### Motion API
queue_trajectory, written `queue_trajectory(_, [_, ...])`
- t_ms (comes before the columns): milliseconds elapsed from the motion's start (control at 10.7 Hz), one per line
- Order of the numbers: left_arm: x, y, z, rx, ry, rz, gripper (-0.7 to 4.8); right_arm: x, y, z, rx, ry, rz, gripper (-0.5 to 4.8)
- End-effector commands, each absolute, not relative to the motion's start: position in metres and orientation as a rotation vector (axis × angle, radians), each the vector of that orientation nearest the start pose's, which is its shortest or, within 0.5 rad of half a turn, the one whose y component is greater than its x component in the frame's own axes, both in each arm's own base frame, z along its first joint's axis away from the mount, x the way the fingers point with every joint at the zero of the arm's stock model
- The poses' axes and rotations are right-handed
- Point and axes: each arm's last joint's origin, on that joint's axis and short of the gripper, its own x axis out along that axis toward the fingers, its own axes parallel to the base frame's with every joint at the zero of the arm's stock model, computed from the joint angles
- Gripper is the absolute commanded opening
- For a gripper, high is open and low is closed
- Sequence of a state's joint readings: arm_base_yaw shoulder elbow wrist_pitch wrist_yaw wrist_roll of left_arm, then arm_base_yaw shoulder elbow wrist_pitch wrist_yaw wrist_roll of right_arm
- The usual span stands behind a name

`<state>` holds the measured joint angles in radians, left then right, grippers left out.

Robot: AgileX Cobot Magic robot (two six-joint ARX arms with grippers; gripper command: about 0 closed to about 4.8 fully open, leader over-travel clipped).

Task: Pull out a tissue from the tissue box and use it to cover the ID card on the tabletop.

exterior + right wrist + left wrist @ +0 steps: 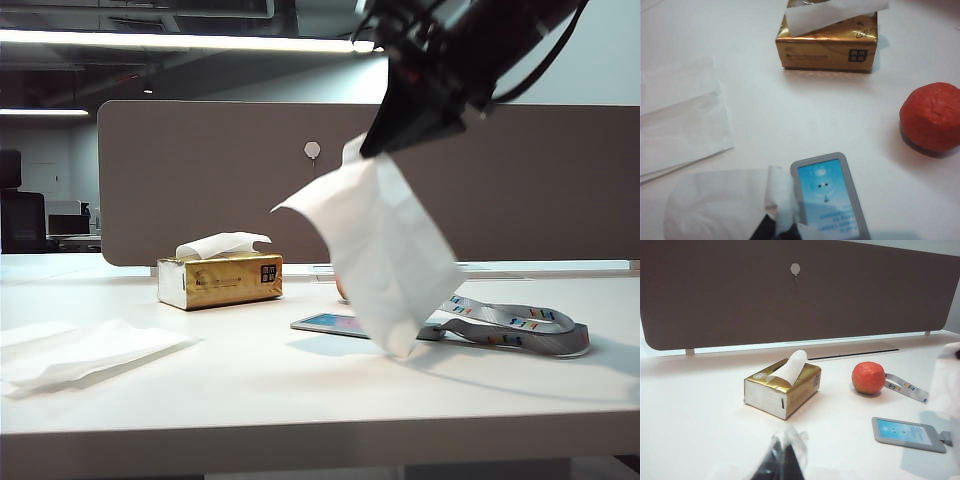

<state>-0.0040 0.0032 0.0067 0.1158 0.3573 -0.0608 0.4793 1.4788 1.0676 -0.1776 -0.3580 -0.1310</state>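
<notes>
My right gripper [375, 145] is high over the tabletop [300, 400], shut on the top corner of a white tissue [385, 250]. The sheet hangs down over the ID card [330, 323], its lower end just above the card's right end. In the right wrist view the tissue [780, 195] sticks out of the right gripper [785, 230], with the blue-faced ID card [827, 192] beneath. The gold tissue box [220, 280] stands to the left with another sheet poking out. My left gripper [782, 460] is shut and holds nothing, well short of the tissue box [782, 387].
An orange-red ball [868, 377] sits behind the card, beside the grey lanyard [520, 322]. Loose white tissue sheets [90, 350] lie flat at the front left. A grey-brown divider panel [200, 180] runs along the back edge.
</notes>
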Motion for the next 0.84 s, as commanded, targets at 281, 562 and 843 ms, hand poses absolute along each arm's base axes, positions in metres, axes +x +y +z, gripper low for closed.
queue_trajectory(281, [0.095,-0.011,0.179,-0.036,-0.123,-0.369,-0.06,0.317,0.174,0.234,-0.172,0.487,0.775,-0.06])
queue_trajectory(562, [0.094,-0.011,0.179,-0.036,-0.123,-0.371,-0.06,0.326,0.178,0.225,-0.174,0.46,0.757,-0.06])
queue_trajectory(843, [0.094,-0.011,0.179,-0.036,-0.123,-0.371,-0.06,0.326,0.178,0.225,-0.172,0.457,0.757,-0.06])
